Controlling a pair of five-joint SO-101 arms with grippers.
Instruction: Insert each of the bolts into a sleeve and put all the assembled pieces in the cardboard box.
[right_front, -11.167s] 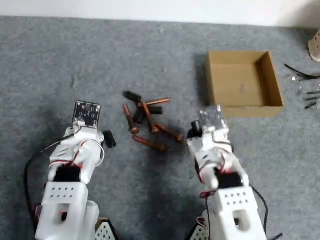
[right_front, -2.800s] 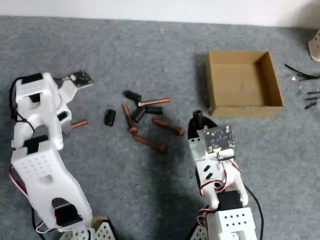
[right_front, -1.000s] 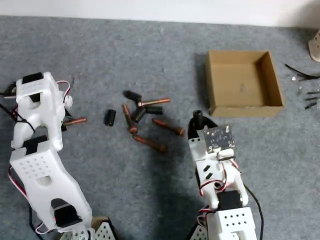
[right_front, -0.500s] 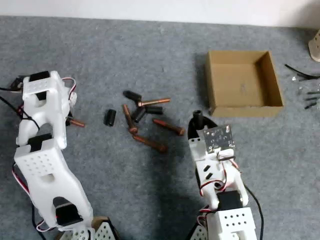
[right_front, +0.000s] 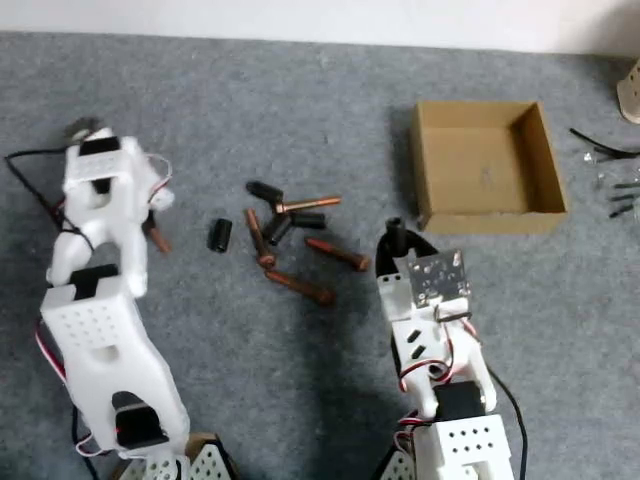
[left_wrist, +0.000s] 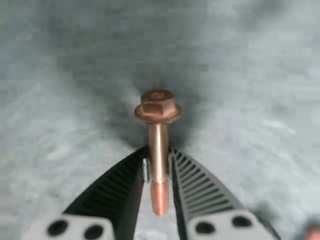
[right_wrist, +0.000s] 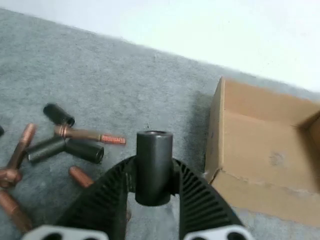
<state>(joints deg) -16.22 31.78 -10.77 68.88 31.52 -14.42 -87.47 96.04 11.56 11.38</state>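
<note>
**High view:** Pairing is in hand, and no assembled piece lies in the cardboard box (right_front: 488, 222) at far right. A heap of loose bolts and sleeves (right_front: 290, 240) lies mid-carpet, with a stray sleeve (right_front: 219, 235) just left of it. The left arm (right_front: 100, 200) stands at the left with a copper bolt (right_front: 157, 239) poking out beneath it. The right gripper (right_front: 396, 240), near the box's near-left corner, carries a black sleeve (right_front: 394, 230). The two parts are well apart.

**Left wrist view:** The left gripper (left_wrist: 159, 165) is narrowed onto the bolt (left_wrist: 157, 107). Its jaws pinch the shank, the hex head points away over grey carpet (left_wrist: 260, 75), and the threaded tip points back toward the wrist.

**Right wrist view:** The right gripper (right_wrist: 154, 182) is clamped around the sleeve (right_wrist: 154, 150). The sleeve is held upright with its open bore uppermost. The box (right_wrist: 222, 125) lies beyond to the right and the loose parts (right_wrist: 75, 140) to the left.

The next move appears to be the mating. It would call for bringing bolt and sleeve together, lining the shank up with the bore and seating it, before the pair goes to the box. Because the bolt's free end is its head, its grip or angle may need sorting first.
</note>
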